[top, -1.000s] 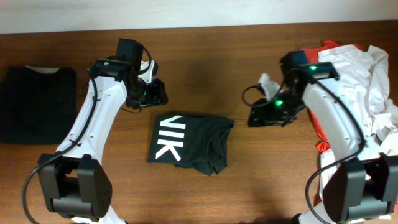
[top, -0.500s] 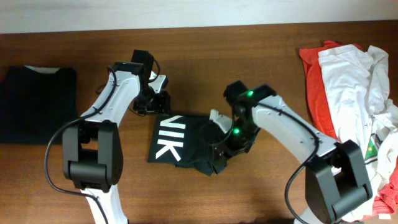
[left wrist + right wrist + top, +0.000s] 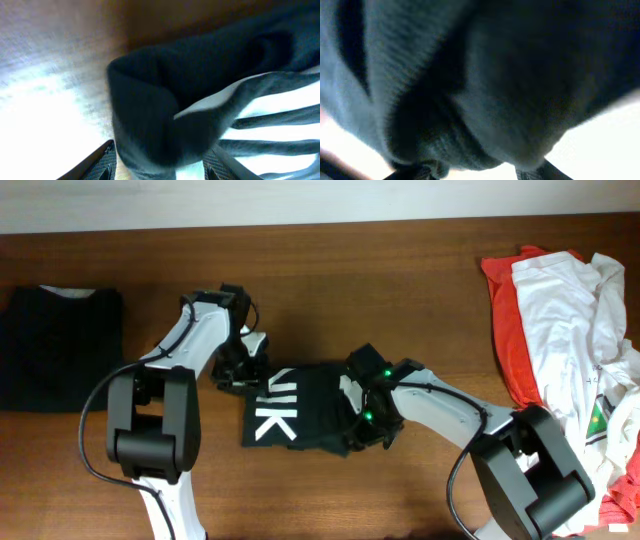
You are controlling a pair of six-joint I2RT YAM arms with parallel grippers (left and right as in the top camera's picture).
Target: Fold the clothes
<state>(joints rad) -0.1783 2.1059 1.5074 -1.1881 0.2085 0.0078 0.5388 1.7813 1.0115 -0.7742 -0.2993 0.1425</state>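
Since a second ago, the right gripper (image 3: 365, 435) has been brought down onto the 4 o'clock edge of the lettered black shirt (image 3: 300, 405). Black cloth is seen between its fingers, but whether it is gripped cannot be told. The left gripper (image 3: 245, 375) has been lowered to the shirt's 11 o'clock corner, where a fold is not yet pinched. The shirt is found mid-desk (image 3: 400, 280), more bunched than before.

Counted: two grippers, two black shirts, one red; the white cloth's number is uncertain. The folded black shirt (image 3: 60, 345) is laid at 9 o'clock. The red shirt (image 3: 505, 330) and white shirt (image 3: 570, 320) are heaped at 3 o'clock, touching.
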